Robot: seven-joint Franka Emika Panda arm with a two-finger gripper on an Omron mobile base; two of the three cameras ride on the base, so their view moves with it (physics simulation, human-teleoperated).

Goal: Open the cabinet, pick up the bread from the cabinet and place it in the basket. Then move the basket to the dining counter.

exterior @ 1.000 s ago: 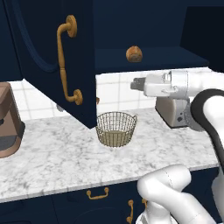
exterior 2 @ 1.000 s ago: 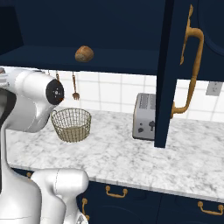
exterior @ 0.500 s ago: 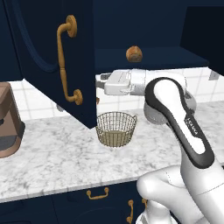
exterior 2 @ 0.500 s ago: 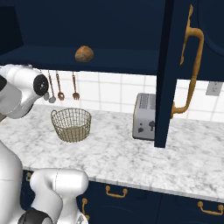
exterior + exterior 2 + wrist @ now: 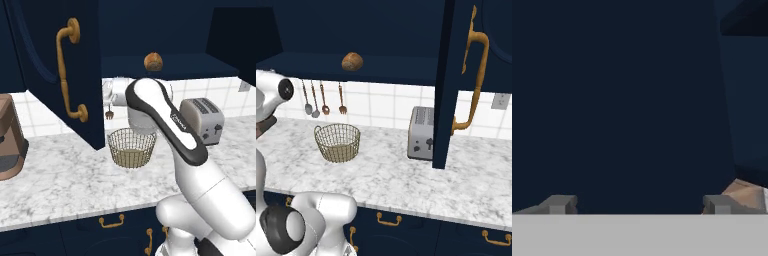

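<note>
The navy cabinet stands open, its left door [image 5: 55,70] and right door [image 5: 466,75] swung out toward me. The small golden-brown bread [image 5: 153,61] [image 5: 352,61] lies on the cabinet's shelf. Below it, the brass wire basket [image 5: 131,147] [image 5: 337,142] sits on the marble counter with nothing in it. My arm reaches left across the cabinet front, above the basket. My gripper [image 5: 106,94] is beside the inner face of the left door, left of and below the bread. In the hand view the gripper [image 5: 638,205] is open against a close navy surface, with nothing between its fingertips [image 5: 559,204]. The dining counter is out of view.
A silver toaster [image 5: 202,119] [image 5: 422,132] stands right of the basket. A brown machine [image 5: 10,140] sits at the counter's left end. Utensils [image 5: 325,100] hang on the tiled wall behind the basket. Drawers with brass pulls [image 5: 111,220] run under the counter.
My arm has swung from the right side leftward across the cabinet front, bringing the hand up to the left door. The gripper stays open; bread and basket have not moved.
</note>
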